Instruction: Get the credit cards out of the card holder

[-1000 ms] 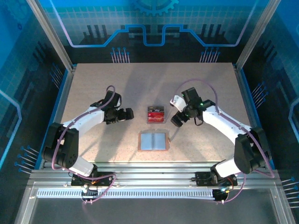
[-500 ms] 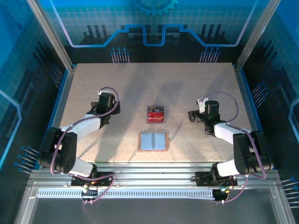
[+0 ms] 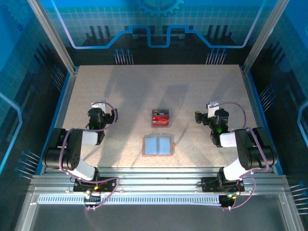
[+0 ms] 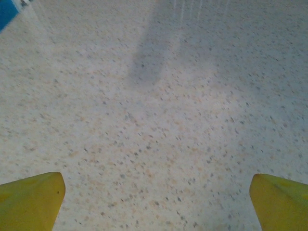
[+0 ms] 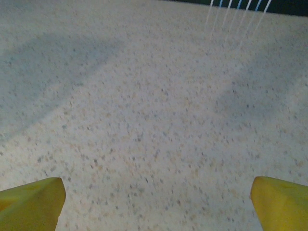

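we see the left pincer [image 4: 156,191] and right pincer [image 5: 158,191] gaping empty above the table [image 3: 120,86], the card holder [image 3: 158,145] open near its near edge, credit cards [image 3: 161,118] just beyond.

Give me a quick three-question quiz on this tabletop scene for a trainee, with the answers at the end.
1. True or false: the card holder lies open on the table.
2. Where are the red credit cards? A, inside the card holder; B, in the clear plastic box; C, loose on the table.
3. Fill in: the left gripper and right gripper both have their jaws ____.
Key: 1 true; 2 B; 3 open.
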You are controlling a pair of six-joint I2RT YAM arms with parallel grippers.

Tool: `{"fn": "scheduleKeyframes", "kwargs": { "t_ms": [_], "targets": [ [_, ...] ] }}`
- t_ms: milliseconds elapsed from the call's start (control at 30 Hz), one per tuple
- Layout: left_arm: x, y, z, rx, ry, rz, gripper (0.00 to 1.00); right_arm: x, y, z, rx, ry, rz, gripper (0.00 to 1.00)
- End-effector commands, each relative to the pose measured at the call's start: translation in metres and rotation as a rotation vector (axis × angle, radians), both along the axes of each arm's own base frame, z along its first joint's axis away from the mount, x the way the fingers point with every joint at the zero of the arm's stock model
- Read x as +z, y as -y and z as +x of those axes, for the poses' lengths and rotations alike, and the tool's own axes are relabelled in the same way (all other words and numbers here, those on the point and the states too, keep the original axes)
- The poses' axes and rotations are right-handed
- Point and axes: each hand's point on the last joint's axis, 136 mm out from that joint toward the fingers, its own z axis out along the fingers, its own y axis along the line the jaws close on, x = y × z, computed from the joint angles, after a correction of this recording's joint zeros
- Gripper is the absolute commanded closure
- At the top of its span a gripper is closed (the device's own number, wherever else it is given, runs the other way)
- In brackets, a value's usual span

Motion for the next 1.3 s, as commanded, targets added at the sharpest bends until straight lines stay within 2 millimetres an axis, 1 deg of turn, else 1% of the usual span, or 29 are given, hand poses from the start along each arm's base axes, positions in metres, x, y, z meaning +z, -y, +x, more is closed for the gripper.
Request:
{"fn": "scheduleKeyframes", "kwargs": {
  "t_ms": [0,300,1267],
  "targets": [
    [0.0274,0.0266,0.0138,-0.15,0.131,-0.069,0.01,0.0219,-0.0034,0.0129,0.021,0.076,0.021,0.0],
    [0.0286,0.0286,0.0113,-0.129,0.148,-0.013,0.01,0.0216,-0.0063,0.0128,0.033,0.075,0.012,0.0],
    [0.0286,0.0287,0.0117,-0.132,0.146,-0.018,0.01,0.0222,-0.0062,0.013,0.033,0.076,0.013,0.0]
  ]
}}
